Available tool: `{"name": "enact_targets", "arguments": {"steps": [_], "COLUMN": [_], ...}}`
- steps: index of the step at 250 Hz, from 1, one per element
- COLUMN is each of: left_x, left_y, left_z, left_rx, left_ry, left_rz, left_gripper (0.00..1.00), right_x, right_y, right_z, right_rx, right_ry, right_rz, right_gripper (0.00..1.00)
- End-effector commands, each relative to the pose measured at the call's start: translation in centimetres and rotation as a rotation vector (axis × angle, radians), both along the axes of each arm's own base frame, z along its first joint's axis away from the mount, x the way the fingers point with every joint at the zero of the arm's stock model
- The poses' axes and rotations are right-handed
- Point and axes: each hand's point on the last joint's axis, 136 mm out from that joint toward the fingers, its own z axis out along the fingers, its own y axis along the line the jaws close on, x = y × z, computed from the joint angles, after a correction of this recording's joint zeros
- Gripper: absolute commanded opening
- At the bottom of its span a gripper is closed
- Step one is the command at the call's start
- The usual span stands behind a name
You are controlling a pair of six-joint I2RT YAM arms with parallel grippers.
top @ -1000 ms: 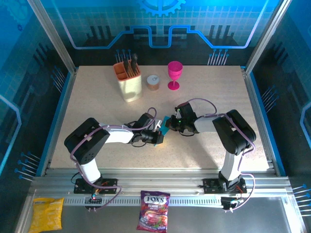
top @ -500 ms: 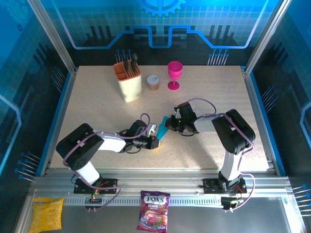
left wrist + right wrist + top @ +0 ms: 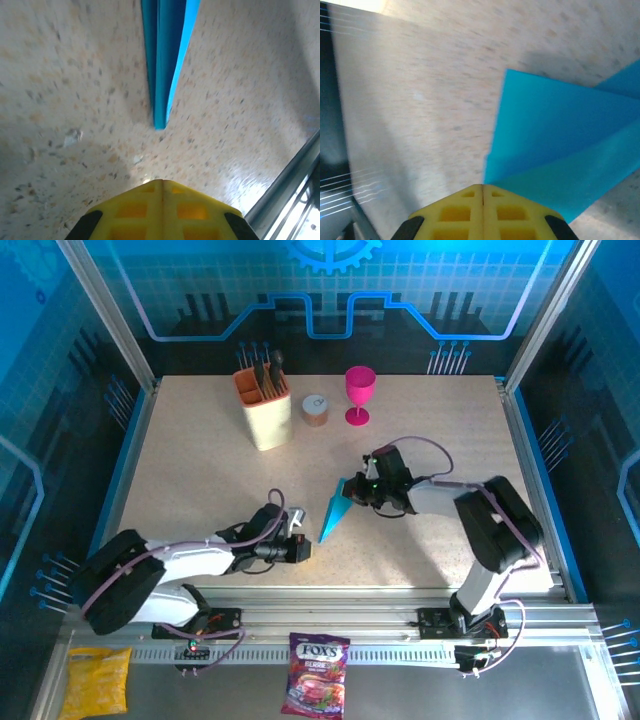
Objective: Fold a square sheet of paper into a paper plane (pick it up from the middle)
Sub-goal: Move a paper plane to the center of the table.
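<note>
The paper plane (image 3: pixel 334 512) is seen near the middle of the desk (image 3: pixel 200 470), its pointed nose directed toward 7 o'clock and its wide tail toward 1 o'clock. The tail is met by the right gripper (image 3: pixel 358 490), which is closed. In the right wrist view the cyan paper spreads out from the seam between the gripper's pressed-together fingertips (image 3: pixel 455 212), so the plane appears to be pinched there.

The left gripper (image 3: pixel 303 551) is closed on nothing and is placed low over the desk at 9 o'clock from the nose, near it but apart. In the left wrist view the plane is seen nearly edge-on.

A cream utensil holder (image 3: pixel 266 410), a small jar (image 3: pixel 315 410) and a pink goblet (image 3: pixel 360 393) are set along the desk's 12 o'clock side.
</note>
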Motion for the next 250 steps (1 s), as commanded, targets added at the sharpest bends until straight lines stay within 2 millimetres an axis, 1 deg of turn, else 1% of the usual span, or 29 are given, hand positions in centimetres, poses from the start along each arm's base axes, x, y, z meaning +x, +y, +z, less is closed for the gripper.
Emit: {"name": "enact_targets", "arguments": {"steps": [1, 15, 28, 46, 62, 85, 93, 106, 122, 127, 132, 174, 250], "left_x": [3.4, 5.2, 6.7, 8.8, 10.6, 13.0, 13.8, 14.9, 15.9, 16.3, 16.6, 18.2, 18.8], "left_y": [0.9, 0.9, 0.6, -0.1, -0.7, -1.9, -2.3, -2.9, -3.4, -3.2, -3.3, -3.9, -4.8], "left_z": [3.2, 4.4, 5.2, 5.8, 5.6, 5.2, 5.0, 4.5, 3.6, 3.4, 3.3, 2.3, 0.3], "left_rx": [0.034, 0.015, 0.009, 0.010, 0.010, -0.001, -0.008, -0.005, 0.013, 0.019, 0.021, 0.031, 0.038], "left_ry": [-0.065, -0.080, -0.084, -0.088, -0.074, -0.034, -0.020, 0.001, 0.016, 0.021, 0.023, 0.040, 0.098], "left_rz": [0.107, 0.130, 0.137, 0.128, 0.122, 0.104, 0.092, 0.082, 0.070, 0.075, 0.074, 0.051, 0.035], "left_gripper": [0.07, 0.13, 0.19, 0.22, 0.23, 0.23, 0.25, 0.29, 0.29, 0.29, 0.29, 0.30, 0.31], "right_x": [-0.3, -0.7, -1.1, -1.7, -2.3, -2.8, -3.0, -3.1, -3.3, -3.5, -3.3, -3.5, -3.0], "right_y": [-1.5, -2.8, -4.1, -5.6, -6.5, -6.7, -6.7, -6.6, -6.4, -6.3, -6.2, -5.2, -3.6], "right_z": [4.4, 4.6, 4.2, 3.1, 1.7, 0.0, -0.5, -1.3, -2.1, -2.5, -2.4, -3.7, -5.4], "right_rx": [0.014, 0.001, -0.013, -0.019, -0.024, -0.023, -0.019, -0.007, 0.001, 0.000, 0.010, 0.018, 0.061], "right_ry": [-0.096, -0.103, -0.094, -0.073, -0.046, -0.014, -0.005, 0.008, 0.028, 0.042, 0.028, 0.047, 0.078], "right_rz": [-0.001, -0.030, -0.067, -0.113, -0.141, -0.146, -0.145, -0.146, -0.142, -0.140, -0.138, -0.117, -0.103], "right_gripper": [0.00, 0.00, 0.00, 0.00, 0.00, 0.00, 0.00, 0.00, 0.00, 0.00, 0.00, 0.00, 0.00]}}
